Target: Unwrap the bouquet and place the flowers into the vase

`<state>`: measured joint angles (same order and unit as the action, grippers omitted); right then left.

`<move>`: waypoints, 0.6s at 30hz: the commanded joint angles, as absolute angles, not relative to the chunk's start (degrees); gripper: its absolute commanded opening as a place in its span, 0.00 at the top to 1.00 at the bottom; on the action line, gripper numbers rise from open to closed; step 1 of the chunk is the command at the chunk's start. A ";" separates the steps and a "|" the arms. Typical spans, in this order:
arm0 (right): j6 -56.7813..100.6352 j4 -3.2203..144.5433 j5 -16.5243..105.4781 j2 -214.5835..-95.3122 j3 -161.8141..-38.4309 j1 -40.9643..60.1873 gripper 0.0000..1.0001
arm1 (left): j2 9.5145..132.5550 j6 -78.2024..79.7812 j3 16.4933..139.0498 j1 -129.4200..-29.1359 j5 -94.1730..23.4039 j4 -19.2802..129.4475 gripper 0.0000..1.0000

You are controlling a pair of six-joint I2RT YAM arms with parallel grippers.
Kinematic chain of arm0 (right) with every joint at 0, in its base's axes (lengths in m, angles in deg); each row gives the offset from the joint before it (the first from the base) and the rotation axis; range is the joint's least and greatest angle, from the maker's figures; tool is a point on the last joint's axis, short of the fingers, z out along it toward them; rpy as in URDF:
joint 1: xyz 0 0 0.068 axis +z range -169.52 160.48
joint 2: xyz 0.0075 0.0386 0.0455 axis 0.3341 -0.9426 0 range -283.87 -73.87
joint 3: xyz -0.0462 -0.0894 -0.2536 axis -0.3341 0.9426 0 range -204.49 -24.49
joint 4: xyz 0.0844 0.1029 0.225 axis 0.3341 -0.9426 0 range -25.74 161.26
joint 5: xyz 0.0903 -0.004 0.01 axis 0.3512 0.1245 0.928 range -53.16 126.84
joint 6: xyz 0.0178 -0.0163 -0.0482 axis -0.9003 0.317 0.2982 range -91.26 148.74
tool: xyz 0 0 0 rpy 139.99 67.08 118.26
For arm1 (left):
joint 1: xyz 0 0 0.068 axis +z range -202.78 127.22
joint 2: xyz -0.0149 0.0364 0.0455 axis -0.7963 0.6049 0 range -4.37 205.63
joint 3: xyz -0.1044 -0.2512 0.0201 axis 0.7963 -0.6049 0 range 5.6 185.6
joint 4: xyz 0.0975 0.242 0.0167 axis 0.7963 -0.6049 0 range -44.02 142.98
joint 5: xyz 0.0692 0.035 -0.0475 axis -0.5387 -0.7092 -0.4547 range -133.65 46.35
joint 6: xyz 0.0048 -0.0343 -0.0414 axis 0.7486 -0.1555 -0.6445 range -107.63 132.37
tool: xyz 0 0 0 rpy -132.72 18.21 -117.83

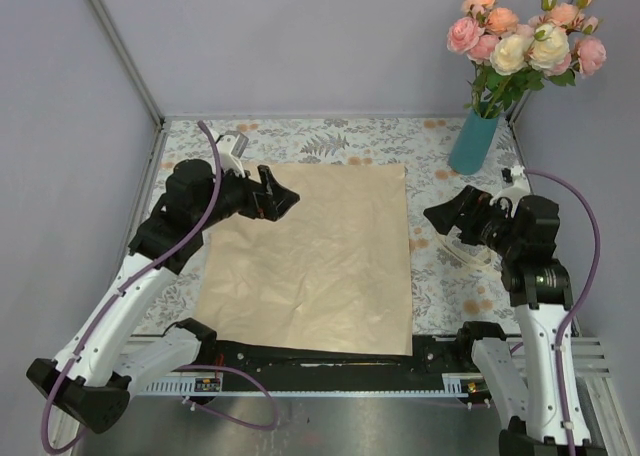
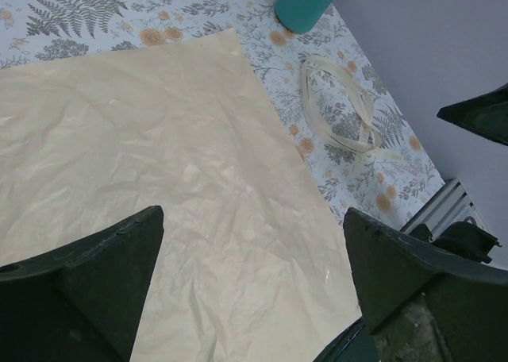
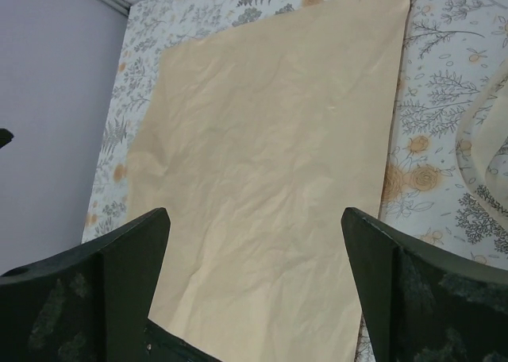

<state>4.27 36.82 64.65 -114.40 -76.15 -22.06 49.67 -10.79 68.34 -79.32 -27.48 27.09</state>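
Top view: flowers stand in vase, far right corner; paper lies flat mid-table. Jaws of left gripper and right gripper spread wide, empty, either side of it. Task looks done; next move likely just parking the arms. Left wrist: loose ribbon beside paper; vase cut off at top. Right wrist: paper, a ribbon edge; flowers out of frame.

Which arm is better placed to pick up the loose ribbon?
Right. The ribbon lies by the right gripper, jaws open, right of the paper; the left gripper hovers over the paper's far left corner.
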 commanded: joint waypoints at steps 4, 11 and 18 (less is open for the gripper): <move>3.69 41.55 65.58 -107.97 -75.55 -21.62 0.01 | 44.68 -11.27 63.89 -80.55 -26.68 36.27 0.01; 3.34 44.36 66.72 -105.07 -74.94 -21.71 0.01 | 42.30 -10.40 61.59 -80.55 -29.23 37.69 0.01; 1.85 47.09 67.69 -104.45 -74.06 -21.71 0.00 | 43.09 -10.22 61.76 -80.55 -29.14 37.60 0.01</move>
